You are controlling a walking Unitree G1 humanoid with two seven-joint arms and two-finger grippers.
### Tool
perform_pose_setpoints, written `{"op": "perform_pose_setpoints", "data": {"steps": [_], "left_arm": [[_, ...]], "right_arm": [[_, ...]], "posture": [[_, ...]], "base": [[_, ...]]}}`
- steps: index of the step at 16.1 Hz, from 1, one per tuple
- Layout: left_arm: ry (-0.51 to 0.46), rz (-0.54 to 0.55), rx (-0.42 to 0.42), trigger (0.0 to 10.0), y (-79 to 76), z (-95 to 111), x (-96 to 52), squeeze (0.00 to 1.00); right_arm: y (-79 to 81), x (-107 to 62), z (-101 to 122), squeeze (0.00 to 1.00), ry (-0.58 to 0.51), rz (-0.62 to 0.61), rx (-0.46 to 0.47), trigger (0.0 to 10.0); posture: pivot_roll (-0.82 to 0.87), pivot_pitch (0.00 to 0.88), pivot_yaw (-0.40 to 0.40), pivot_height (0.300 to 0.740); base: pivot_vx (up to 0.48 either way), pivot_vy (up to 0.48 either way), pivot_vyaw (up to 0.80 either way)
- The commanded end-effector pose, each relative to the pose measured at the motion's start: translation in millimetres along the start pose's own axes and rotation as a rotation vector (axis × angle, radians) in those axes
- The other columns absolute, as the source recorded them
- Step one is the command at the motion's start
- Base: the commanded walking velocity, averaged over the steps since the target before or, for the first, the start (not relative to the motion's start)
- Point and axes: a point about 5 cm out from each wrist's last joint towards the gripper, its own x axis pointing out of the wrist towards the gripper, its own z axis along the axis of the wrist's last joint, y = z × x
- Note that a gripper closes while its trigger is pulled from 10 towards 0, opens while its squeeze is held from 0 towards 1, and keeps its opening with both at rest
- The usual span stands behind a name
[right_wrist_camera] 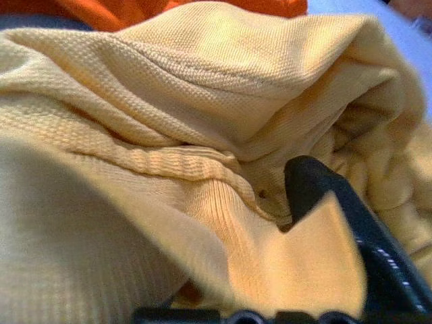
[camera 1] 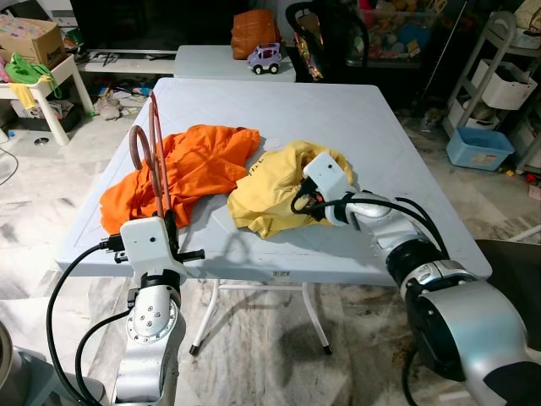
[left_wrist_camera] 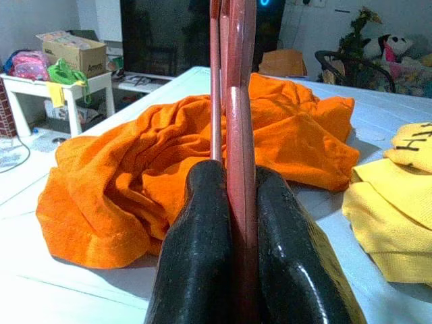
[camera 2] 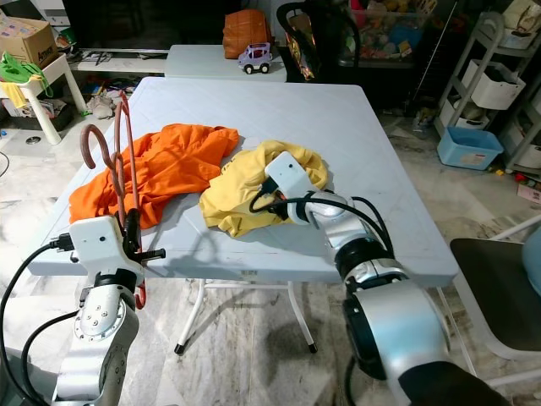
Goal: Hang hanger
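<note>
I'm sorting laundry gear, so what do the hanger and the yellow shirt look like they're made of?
The hanger, clamped in the left gripper, looks like glossy reddish plastic, smooth with a slight shine, though coated metal is possible. The yellow shirt looks like matte knit cotton: ribbed weave, soft folds.

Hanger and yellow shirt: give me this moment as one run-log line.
left end effector: shut on hanger, upright at table edge | right end effector: in yellow shirt folds, grip unclear | orange shirt: untouched
</note>
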Motion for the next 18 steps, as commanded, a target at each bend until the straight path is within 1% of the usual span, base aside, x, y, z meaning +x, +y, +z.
{"op": "perform_pose_setpoints", "data": {"steps": [1,2,4,6,7,8,11,14,17,18], "left_arm": [[0.012,-0.015,-0.006,10.0,-5.0,-1,1.3,0.0],[0.012,-0.014,-0.005,10.0,-4.7,-1,1.2,0.0],[0.015,-0.01,-0.005,10.0,-4.2,-2,0.2,0.0],[0.017,-0.01,-0.006,10.0,-4.4,-2,-0.1,0.0],[0.02,-0.013,-0.007,10.0,-4.9,-2,-0.3,0.0],[0.021,-0.014,-0.007,10.0,-5.0,-3,-0.3,0.0],[0.025,-0.019,-0.009,10.0,-5.8,-3,-0.4,0.0],[0.027,-0.017,-0.01,10.0,-5.9,-4,-0.7,0.0],[0.028,-0.016,-0.009,10.0,-5.1,-4,-1.2,0.0],[0.029,-0.016,-0.008,10.0,-4.4,-4,-1.4,0.0]], "right_arm": [[-7.5,-4.3,1,1.0,0.007,-0.015,-0.077,10.0],[-7.8,-5.0,0,1.0,0.013,-0.007,-0.084,10.0],[-12.3,-12.3,-9,1.0,0.067,0.031,-0.198,10.0],[-13.7,-17.6,-15,1.0,0.085,0.089,-0.24,10.0],[-17.8,-23.7,-18,1.0,0.098,0.124,-0.287,10.0],[-19.6,-25.4,-18,1.0,0.101,0.127,-0.297,10.0],[-32.0,-37.5,-18,1.0,0.114,0.181,-0.34,10.0],[-35.2,-47.0,-18,1.0,0.116,0.297,-0.322,10.0],[-34.4,-52.2,-13,1.0,0.046,0.399,-0.211,10.0],[-33.6,-54.4,-10,1.0,-0.007,0.445,-0.147,10.0]], "posture": [[0.07,0.0,-0.049,0.74],[0.07,0.0,-0.049,0.74],[0.07,0.0,-0.051,0.74],[0.07,0.0,-0.05,0.74],[0.07,0.0,-0.048,0.74],[0.07,0.0,-0.048,0.74],[0.06,0.0,-0.047,0.74],[0.06,0.0,-0.048,0.74],[0.07,0.0,-0.049,0.74],[0.07,0.0,-0.045,0.74]], "base": [[0.0,0.0,0.0],[0.0,0.0,0.0],[0.0,0.0,0.0],[0.0,0.0,0.0],[0.0,0.0,0.0],[0.0,0.0,0.0],[0.0,0.0,0.0],[0.0,0.0,0.0],[0.0,0.0,0.0],[0.0,0.0,0.0]]}}
